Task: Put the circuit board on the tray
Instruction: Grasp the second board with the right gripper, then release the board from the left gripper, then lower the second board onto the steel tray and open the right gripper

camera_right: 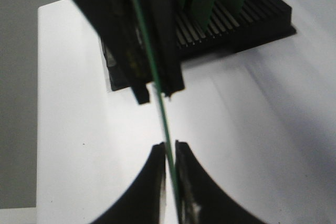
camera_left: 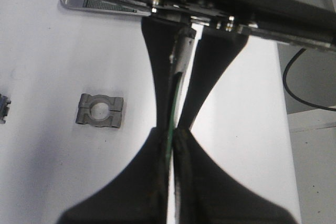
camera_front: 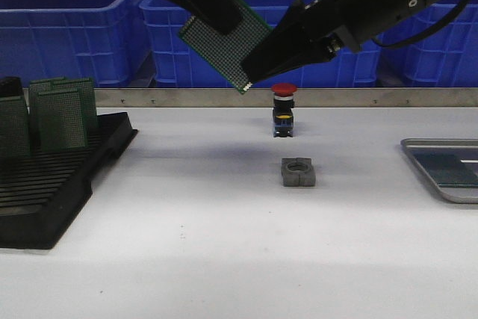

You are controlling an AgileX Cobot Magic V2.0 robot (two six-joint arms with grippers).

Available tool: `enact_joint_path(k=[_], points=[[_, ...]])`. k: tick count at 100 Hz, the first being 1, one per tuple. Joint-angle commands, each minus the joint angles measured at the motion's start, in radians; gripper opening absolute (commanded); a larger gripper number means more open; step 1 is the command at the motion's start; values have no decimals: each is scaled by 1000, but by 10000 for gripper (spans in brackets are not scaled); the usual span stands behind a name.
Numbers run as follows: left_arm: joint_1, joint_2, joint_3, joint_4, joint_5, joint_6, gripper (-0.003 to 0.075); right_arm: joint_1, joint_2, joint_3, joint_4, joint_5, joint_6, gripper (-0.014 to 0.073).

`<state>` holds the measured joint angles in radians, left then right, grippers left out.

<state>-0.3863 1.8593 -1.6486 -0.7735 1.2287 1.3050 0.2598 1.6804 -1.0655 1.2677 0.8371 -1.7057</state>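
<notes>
Jaws of my left gripper (camera_front: 224, 24) pinch the green perforated circuit board (camera_front: 224, 42) in mid-air and those of my right gripper are closing on it; the ribbed silver-grey metal tray (camera_front: 445, 169) sits far right on the white worktop (camera_front: 224, 244).

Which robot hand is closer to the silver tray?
The right. Its end effector hangs above mid-table with the tray off to its right; the left end effector is farther left. The left pinches the board; the right is closing on it.
</notes>
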Motion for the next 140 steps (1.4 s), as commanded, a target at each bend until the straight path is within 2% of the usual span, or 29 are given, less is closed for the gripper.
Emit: enact_joint_path(k=[1,9,14,21,33,36,40,45,55,70,100,124,140], points=[[-6,-57,-29,-72,50,-21,-19,-2,-40,-30,79,23,0,-69],[-6,-57,-29,-72,50,-21,-8,-2,-40,-30,84,26,0,-70],[-6,-57,-29,-70,50,-21,35,-2,-40,-30,84,32,3,-70],[-4,-57,-29,-63,48,-21,152,-2,-40,-30,84,49,12,-70],[-4,-57,-29,-51,36,-21,449,-2,-38,-30,84,69,92,-70],[-2,-57,-29,-40,33,-21,503,-2,-37,-30,84,69,121,-70],[-2,-57,-29,-22,25,-21,563,-4,-33,-29,80,64,164,-70],[-2,-57,-29,9,14,-21,596,-10,-33,-26,66,55,218,-70],[-2,-57,-29,63,14,-21,599,-34,-33,-8,35,29,334,-70],[-2,-57,-29,79,14,-21,599,-104,-33,48,11,9,418,-70],[-2,-57,-29,79,14,-21,599,-346,-33,164,11,-84,536,-70],[-2,-57,-29,79,14,-21,599,-548,-33,165,10,-127,551,-70],[-2,-57,-29,79,14,-21,599,-616,-33,165,7,-153,551,-42]])
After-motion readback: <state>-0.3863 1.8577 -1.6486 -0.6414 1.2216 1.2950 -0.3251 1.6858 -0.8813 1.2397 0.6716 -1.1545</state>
